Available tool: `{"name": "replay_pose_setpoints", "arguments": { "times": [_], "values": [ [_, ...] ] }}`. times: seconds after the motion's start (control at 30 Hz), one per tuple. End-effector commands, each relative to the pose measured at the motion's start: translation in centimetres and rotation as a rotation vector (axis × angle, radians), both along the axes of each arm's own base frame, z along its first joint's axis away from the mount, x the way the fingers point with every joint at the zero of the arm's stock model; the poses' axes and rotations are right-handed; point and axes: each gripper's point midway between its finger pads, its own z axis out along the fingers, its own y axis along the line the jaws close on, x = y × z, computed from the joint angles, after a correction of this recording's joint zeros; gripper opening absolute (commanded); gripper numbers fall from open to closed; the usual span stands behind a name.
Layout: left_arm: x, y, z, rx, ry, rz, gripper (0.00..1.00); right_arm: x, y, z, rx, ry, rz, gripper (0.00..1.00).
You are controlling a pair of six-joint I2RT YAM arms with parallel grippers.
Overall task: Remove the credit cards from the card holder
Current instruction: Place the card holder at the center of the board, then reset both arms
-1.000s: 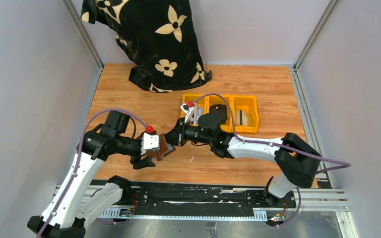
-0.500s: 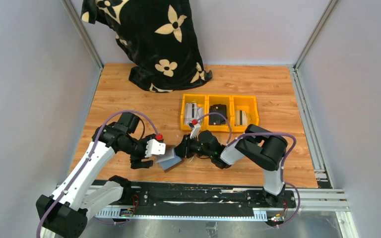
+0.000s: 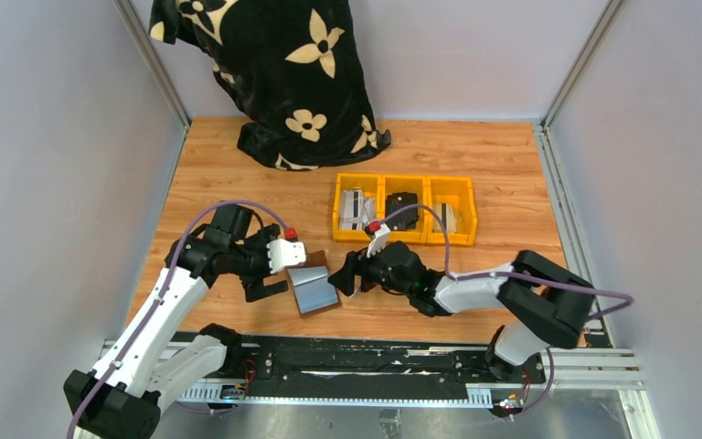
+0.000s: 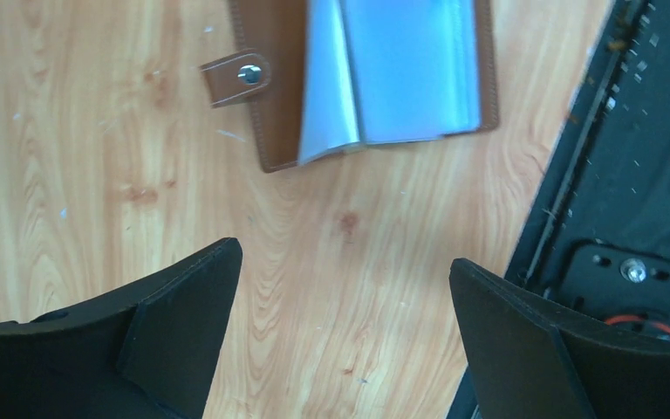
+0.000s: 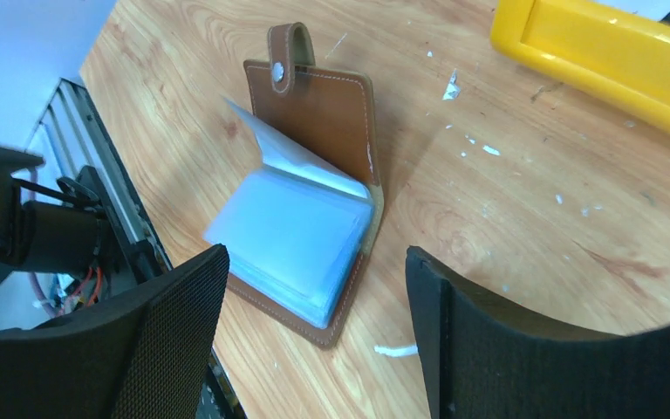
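The brown card holder [image 3: 315,289] lies open on the wooden table between my two grippers, its silvery clear sleeves facing up. My left gripper [image 3: 279,273] stands open just left of it, touching nothing. My right gripper [image 3: 345,274] is open just right of it. The left wrist view has the card holder [image 4: 279,78] ahead of the open left gripper [image 4: 342,262], tab to the left. From the right wrist, the card holder [image 5: 331,113] fans its sleeves [image 5: 292,231] before the open right gripper [image 5: 316,257]. No credit cards lie loose beside the card holder.
Three joined yellow bins [image 3: 405,238] stand behind the right gripper; the outer two hold pale flat things, the middle one a black lump. A black flowered blanket [image 3: 274,73] hangs at the back. A black rail [image 3: 356,357] runs along the table's near edge.
Both grippers have opened and let go of the card holder, which has come down and now lies open on the table. The left arm has drawn back a little to the left.
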Motion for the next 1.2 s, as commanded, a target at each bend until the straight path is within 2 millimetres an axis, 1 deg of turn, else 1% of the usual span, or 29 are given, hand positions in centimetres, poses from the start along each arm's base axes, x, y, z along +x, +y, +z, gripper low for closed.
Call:
{"name": "replay_pose_setpoints", "arguments": {
  "times": [0.0,0.07,0.1,0.13,0.17,0.23,0.27,0.33,0.43,0.5,0.53,0.63,0.67,0.77,0.8,0.83,0.87,0.93,1.03,1.1,1.17],
  "values": [
    [3.5,0.6,2.7,-0.076,-0.104,0.252,1.0,-0.8,-2.9,0.1,-0.198,-0.07,-0.002,0.78],
    [4.2,1.1,3.1,-0.085,-0.121,0.317,1.0,-0.4,-3.6,1.7,-0.23,-0.107,-0.035,0.78],
    [5.0,1.4,3.4,-0.094,-0.144,0.36,1.0,-0.2,-3.8,3.4,-0.231,-0.139,-0.045,0.78],
    [5.5,1.7,3.6,-0.11,-0.156,0.401,1.0,-0.1,-4.4,4.5,-0.249,-0.171,-0.061,0.79],
    [6.3,1.9,3.9,-0.136,-0.177,0.441,1.0,0.1,-5.1,6.5,-0.263,-0.219,-0.086,0.79],
    [7.6,2.3,4.3,-0.183,-0.197,0.509,1.0,1.2,-7.3,9.0,-0.3,-0.278,-0.181,0.79],
    [8.1,2.4,4.2,-0.205,-0.201,0.542,1.0,1.8,-8.7,10.0,-0.329,-0.304,-0.237,0.8],
    [9.4,2.8,4.0,-0.248,-0.207,0.601,1.0,3.5,-13.0,11.8,-0.407,-0.362,-0.434,0.81],
    [11.3,3.5,3.3,-0.321,-0.202,0.687,1.0,4.9,-19.4,13.0,-0.532,-0.434,-0.667,0.85],
    [12.3,4.1,2.7,-0.353,-0.212,0.732,1.0,5.2,-23.7,13.6,-0.614,-0.472,-0.808,0.86],
    [12.9,4.3,2.0,-0.357,-0.223,0.745,1.0,5.1,-26.0,13.7,-0.662,-0.493,-0.872,0.87],
    [14.5,5.2,0.6,-0.387,-0.255,0.791,1.0,4.8,-31.1,13.5,-0.779,-0.511,-1.03,0.87],
    [15.0,5.4,0.1,-0.412,-0.258,0.808,1.0,4.7,-33.1,13.3,-0.809,-0.498,-1.091,0.88],
    [16.7,6.8,-1.0,-0.499,-0.283,0.892,1.0,4.9,-36.9,11.8,-0.796,-0.405,-1.186,0.88],
    [17.1,6.9,-1.4,-0.536,-0.279,0.906,1.0,4.7,-38.8,11.2,-0.804,-0.36,-1.245,0.88],
    [17.4,7.2,-1.7,-0.561,-0.28,0.923,1.0,4.6,-39.5,10.6,-0.799,-0.341,-1.261,0.88],
    [17.7,7.4,-2.1,-0.573,-0.28,0.936,1.0,4.3,-41.1,10.1,-0.808,-0.312,-1.315,0.88],
    [18.3,8.0,-2.8,-0.574,-0.294,0.96,1.0,4.0,-42.6,9.2,-0.813,-0.291,-1.358,0.89],
    [18.9,8.6,-3.5,-0.593,-0.332,0.988,1.0,3.9,-43.6,7.9,-0.849,-0.284,-1.351,0.89],
    [19.2,8.7,-3.4,-0.644,-0.372,1.004,1.0,3.6,-44.3,6.9,-0.888,-0.265,-1.369,0.89],
    [19.4,8.9,-2.8,-0.68,-0.405,1.018,1.0,3.7,-44.6,6.1,-0.902,-0.228,-1.368,0.89]
  ]
}}
